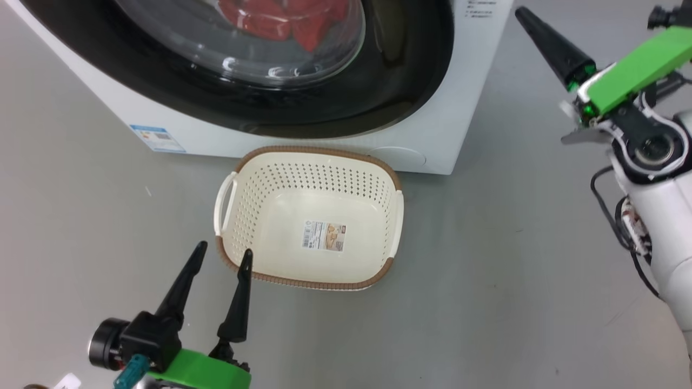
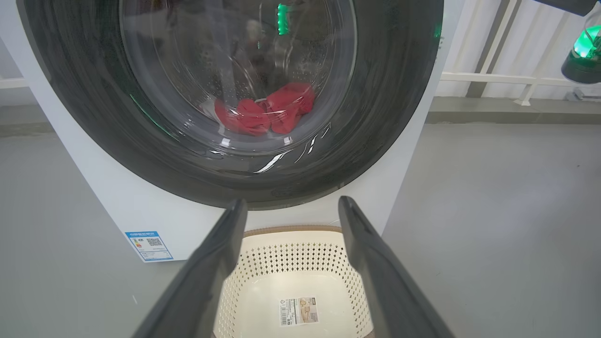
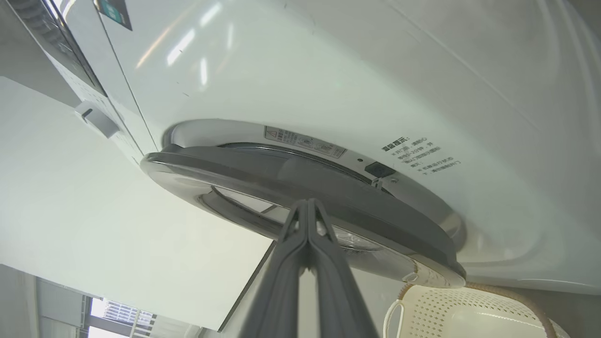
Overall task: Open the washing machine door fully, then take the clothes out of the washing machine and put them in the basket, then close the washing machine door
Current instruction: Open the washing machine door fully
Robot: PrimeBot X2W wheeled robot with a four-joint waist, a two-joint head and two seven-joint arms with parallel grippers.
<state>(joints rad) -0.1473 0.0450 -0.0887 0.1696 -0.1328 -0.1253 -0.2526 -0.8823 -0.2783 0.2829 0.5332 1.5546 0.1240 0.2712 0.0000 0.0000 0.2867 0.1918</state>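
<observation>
The white washing machine [image 1: 465,102] [image 2: 117,202] [image 3: 328,70] stands at the top of the head view. Its door [image 1: 324,111] [image 2: 389,117] [image 3: 281,173] covers the opening; in the right wrist view its latch side stands slightly off the front. Red clothes [image 1: 281,19] [image 2: 267,112] lie behind the glass. The cream basket [image 1: 319,152] [image 2: 291,231] [image 3: 469,305] sits empty on the floor before the machine. My left gripper [image 1: 224,251] [image 2: 292,202] is open, low beside the basket's near left corner. My right gripper [image 1: 520,13] [image 3: 307,203] is shut, its tips clear of the door's rim edge.
Grey floor [image 1: 486,270] surrounds the machine and basket. A blue label [image 1: 157,138] [image 2: 149,245] sits low on the machine's front. A white railing [image 2: 493,77] runs behind on the right. My white right forearm [image 1: 659,216] fills the right edge of the head view.
</observation>
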